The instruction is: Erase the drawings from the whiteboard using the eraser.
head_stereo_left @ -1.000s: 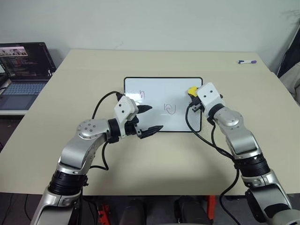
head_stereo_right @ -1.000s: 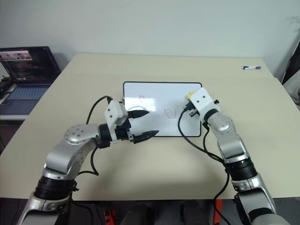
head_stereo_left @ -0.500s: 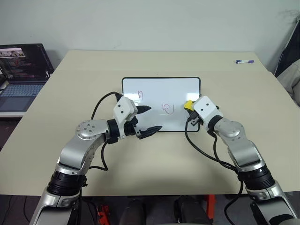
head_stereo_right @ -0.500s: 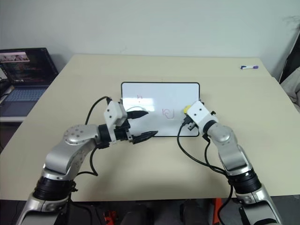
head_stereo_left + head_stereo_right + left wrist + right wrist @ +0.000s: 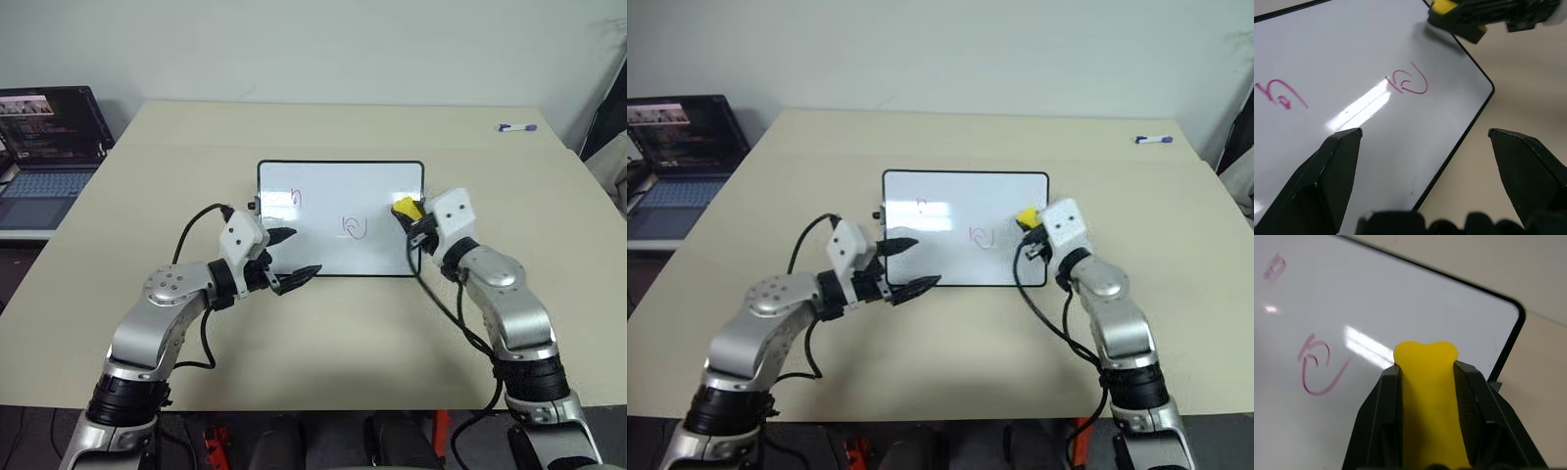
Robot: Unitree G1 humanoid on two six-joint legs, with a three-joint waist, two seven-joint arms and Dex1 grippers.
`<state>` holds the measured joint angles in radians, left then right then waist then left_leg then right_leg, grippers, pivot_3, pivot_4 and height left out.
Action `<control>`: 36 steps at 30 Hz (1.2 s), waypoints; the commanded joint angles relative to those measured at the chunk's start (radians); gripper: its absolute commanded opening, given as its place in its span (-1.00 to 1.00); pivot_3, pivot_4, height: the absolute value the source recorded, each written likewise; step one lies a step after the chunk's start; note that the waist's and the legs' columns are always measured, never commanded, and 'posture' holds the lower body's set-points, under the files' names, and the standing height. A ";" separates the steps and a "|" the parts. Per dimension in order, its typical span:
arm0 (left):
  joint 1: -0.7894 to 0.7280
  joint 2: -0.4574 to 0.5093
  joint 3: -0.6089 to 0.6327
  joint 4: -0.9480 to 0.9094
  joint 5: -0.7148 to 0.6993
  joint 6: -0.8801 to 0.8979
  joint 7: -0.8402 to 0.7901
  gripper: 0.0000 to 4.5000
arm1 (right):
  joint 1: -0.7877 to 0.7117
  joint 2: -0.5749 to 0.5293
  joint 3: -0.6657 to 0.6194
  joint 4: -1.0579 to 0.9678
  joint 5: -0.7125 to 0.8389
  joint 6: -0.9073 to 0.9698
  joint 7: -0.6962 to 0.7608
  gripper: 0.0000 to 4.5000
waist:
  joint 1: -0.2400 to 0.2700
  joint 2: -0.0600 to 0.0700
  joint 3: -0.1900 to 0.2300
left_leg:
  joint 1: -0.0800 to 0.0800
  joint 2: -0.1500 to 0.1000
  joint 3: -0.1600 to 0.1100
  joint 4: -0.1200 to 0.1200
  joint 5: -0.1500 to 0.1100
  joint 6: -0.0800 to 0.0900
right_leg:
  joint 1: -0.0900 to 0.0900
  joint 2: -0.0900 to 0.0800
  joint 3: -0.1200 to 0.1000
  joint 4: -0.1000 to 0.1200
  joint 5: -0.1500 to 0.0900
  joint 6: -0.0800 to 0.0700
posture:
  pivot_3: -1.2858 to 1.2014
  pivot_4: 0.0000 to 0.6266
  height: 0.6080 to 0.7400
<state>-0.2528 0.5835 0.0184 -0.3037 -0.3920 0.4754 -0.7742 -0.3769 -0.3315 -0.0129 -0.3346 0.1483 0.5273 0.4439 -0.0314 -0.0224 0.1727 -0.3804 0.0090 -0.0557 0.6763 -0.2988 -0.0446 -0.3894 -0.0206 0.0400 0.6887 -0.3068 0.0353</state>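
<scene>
From my head, my right tool (image 5: 409, 213) pinches the eraser (image 5: 404, 208) between its fingers, and the yellow block sits over the right end of the board (image 5: 340, 217), close inside its right edge. My left tool (image 5: 291, 257) is spread wide, with nothing between its fingers; it hangs over the board's near left corner, one finger above the white surface and the other just past the near edge, over the table (image 5: 323, 323). The board lies flat between my two tools, its long side across me. The swirl (image 5: 354, 227) is on the board just left of the eraser, apart from it, and a small hooked mark (image 5: 297, 197) sits farther left, beyond my left tool. A marker (image 5: 515, 127) lies well off beyond my right tool, near the table's far right corner, and a laptop (image 5: 44, 147) stands open off to the left of my left tool, past the table's edge. Along my left tool, its two fingers (image 5: 1327, 181) stand far apart with the board's rim (image 5: 1459, 142) running between them; the swirl lies ahead, the hooked mark to one side, and the eraser in my other tool is beyond the swirl, near the board's corner. Along my right tool, both fingers (image 5: 1383, 421) press the yellow eraser's sides, and its rounded end points at the board, with the swirl close beside it and a fainter mark (image 5: 1274, 267) farther off.
</scene>
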 commanded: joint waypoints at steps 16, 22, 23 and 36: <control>0.195 0.062 0.108 -0.096 -0.064 -0.059 -0.053 1.00 | 0.260 -0.153 0.116 -0.195 0.109 -0.101 0.212 -0.50 | 0.002 0.000 0.000 | 0.000 0.000 0.000 -0.001 -0.001 0.001 | 0.002 0.000 -0.001 -0.006 0.001 0.001 | 0.03 -0.52 1.00; 0.157 0.061 0.089 -0.045 -0.058 -0.064 -0.068 1.00 | 0.084 -0.102 0.233 -0.048 -0.048 -0.203 0.151 -0.50 | -0.003 0.000 0.000 | 0.001 0.001 0.001 -0.001 -0.001 0.001 | 0.002 0.001 0.000 -0.006 0.002 0.001 | 0.03 -0.52 1.00; 0.149 0.060 0.081 -0.046 -0.062 -0.059 -0.073 1.00 | 0.043 -0.096 0.258 0.002 -0.105 -0.242 0.128 -0.50 | -0.003 0.000 0.000 | 0.001 0.001 0.000 -0.001 -0.001 0.001 | 0.002 0.001 0.000 -0.006 0.002 0.000 | 0.03 -0.52 1.00; 0.121 0.074 0.021 -0.043 -0.032 -0.064 -0.098 1.00 | -0.219 0.005 0.355 0.517 -0.381 -0.463 -0.038 -0.50 | -0.001 0.000 0.000 | 0.000 0.001 0.002 -0.001 -0.001 0.001 | 0.001 0.000 0.000 -0.007 0.002 0.000 | 0.03 -0.52 1.00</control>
<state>-0.1210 0.6516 0.0390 -0.3402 -0.4277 0.4296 -0.8652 -0.6078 -0.3186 0.3124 0.1528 -0.2140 0.0799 0.3773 -0.0321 -0.0220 0.1729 -0.3802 0.0097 -0.0541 0.6753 -0.2998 -0.0433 -0.3886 -0.0205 0.0402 0.6823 -0.3045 0.0354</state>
